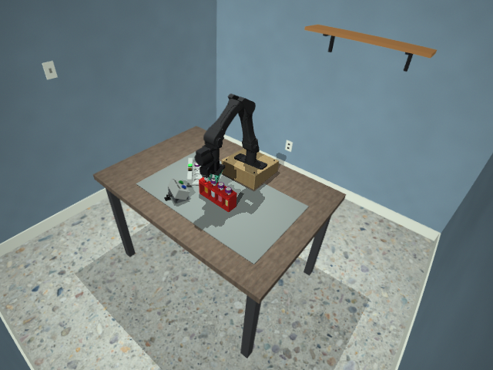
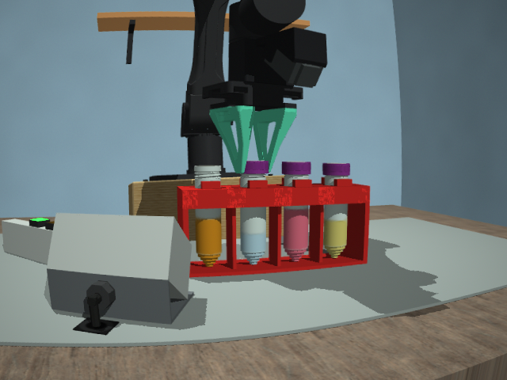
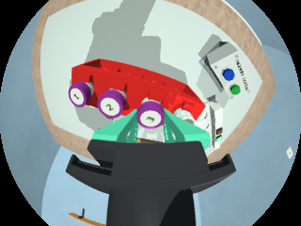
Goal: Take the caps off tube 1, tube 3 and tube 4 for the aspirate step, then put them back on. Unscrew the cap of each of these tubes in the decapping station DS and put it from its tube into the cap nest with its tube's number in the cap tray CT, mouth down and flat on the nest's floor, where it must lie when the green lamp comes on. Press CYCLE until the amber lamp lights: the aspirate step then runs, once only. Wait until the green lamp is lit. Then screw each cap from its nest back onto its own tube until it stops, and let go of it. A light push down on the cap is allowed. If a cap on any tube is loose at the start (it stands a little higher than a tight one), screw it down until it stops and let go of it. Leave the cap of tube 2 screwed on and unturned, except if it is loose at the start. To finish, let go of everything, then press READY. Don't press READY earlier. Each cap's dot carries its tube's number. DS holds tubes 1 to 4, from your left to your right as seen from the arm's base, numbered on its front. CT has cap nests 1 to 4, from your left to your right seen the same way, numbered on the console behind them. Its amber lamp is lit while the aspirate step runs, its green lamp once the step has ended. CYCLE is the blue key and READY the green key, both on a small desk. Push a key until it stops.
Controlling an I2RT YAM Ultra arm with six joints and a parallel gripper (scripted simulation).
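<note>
The black arm's tool [image 2: 254, 160], with its two green triangular fingers [image 2: 235, 134], is closed narrowly on the purple screw cap [image 2: 257, 166] of the second tube from the left in the exterior view, the one holding pale blue liquid [image 2: 253, 240]. In the wrist view that cap [image 3: 150, 115] sits squarely between the fingers, its white dot facing up.

The red four-slot tube station [image 2: 273, 197] stands on the grey mat [image 2: 286, 294] of the wooden counter [image 1: 223, 254], just in front of the arm's tan box base [image 1: 249, 170]. It holds four clear tubes. Three carry purple caps: the gripped one and the two to its right, over pink [image 2: 295, 233] and yellow [image 2: 335, 237] liquid. The leftmost tube, with orange liquid [image 2: 208, 241], is bare, its threaded neck [image 2: 207, 172] showing.

To the left sit the grey key desk [image 2: 114, 261], with one blue key [image 3: 229, 75] and one green key [image 3: 235, 90], and a white console whose green lamp [image 2: 39, 221] is lit.
</note>
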